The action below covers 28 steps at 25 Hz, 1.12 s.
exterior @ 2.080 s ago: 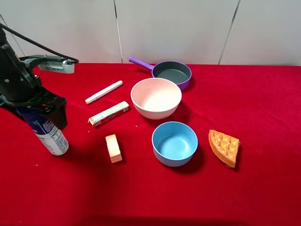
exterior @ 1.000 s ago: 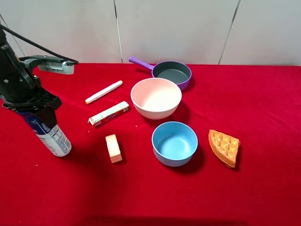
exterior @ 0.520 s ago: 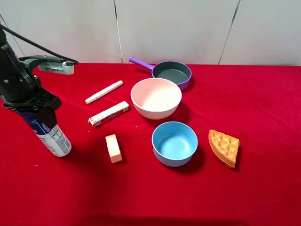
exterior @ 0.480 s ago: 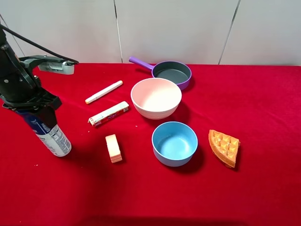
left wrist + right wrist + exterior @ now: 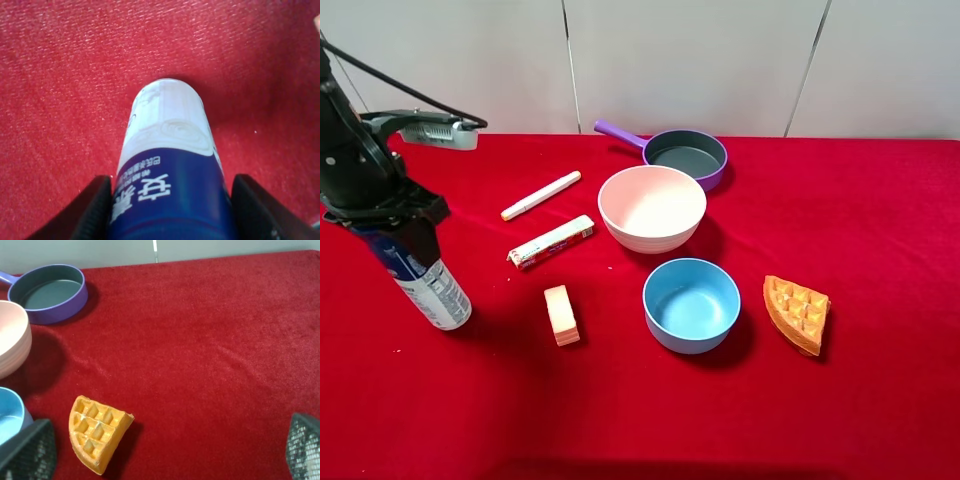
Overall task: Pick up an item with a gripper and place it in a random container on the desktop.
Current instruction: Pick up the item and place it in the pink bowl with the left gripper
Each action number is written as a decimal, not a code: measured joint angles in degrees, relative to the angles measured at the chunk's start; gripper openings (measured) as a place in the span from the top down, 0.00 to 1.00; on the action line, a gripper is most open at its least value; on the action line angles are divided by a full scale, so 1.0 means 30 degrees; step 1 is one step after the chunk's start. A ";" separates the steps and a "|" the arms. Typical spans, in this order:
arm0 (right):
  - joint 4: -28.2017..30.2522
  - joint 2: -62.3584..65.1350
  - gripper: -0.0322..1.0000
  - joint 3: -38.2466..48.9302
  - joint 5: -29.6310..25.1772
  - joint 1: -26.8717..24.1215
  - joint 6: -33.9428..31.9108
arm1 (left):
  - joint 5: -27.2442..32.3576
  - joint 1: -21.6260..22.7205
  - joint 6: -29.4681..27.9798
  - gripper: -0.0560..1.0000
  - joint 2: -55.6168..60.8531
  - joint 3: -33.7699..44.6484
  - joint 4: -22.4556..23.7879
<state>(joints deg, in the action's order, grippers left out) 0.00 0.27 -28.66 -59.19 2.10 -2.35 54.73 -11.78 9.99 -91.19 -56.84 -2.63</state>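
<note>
At the far left of the desktop (image 5: 880,220), the bottle (image 5: 432,288) is held tilted over the red cloth, its upper part clamped between the fingers (image 5: 95,210) of the left gripper (image 5: 392,235). Whether its base touches the cloth cannot be told. To the right, well apart from it, the pink bowl (image 5: 650,238) is shown with a bare interior, as are the purple-handled pan (image 5: 718,172) behind it and the blue bowl (image 5: 690,342) in front. The fingers of the right gripper (image 5: 165,457) are spread wide above the cloth near a waffle piece (image 5: 97,439).
</note>
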 joint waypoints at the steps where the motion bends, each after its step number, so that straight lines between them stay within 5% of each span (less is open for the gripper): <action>1: 0.0000 0.0000 0.30 0.0000 0.0000 0.0000 0.0000 | 0.0262 0.0000 0.0000 0.46 -0.0017 -0.0191 -0.0014; 20: 0.0000 0.0000 0.30 0.0000 0.0000 0.0000 0.0000 | 0.4029 0.0000 -0.0126 0.46 -0.0016 -0.3637 -0.0064; 28: 0.0000 0.0000 0.30 0.0000 0.0000 0.0000 0.0000 | 0.4030 -0.0388 -0.0126 0.46 -0.0016 -0.5628 -0.0462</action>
<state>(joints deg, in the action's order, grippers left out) 0.00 0.27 -28.66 -59.19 2.10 -2.35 66.82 -12.94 9.61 -91.23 -73.73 -4.01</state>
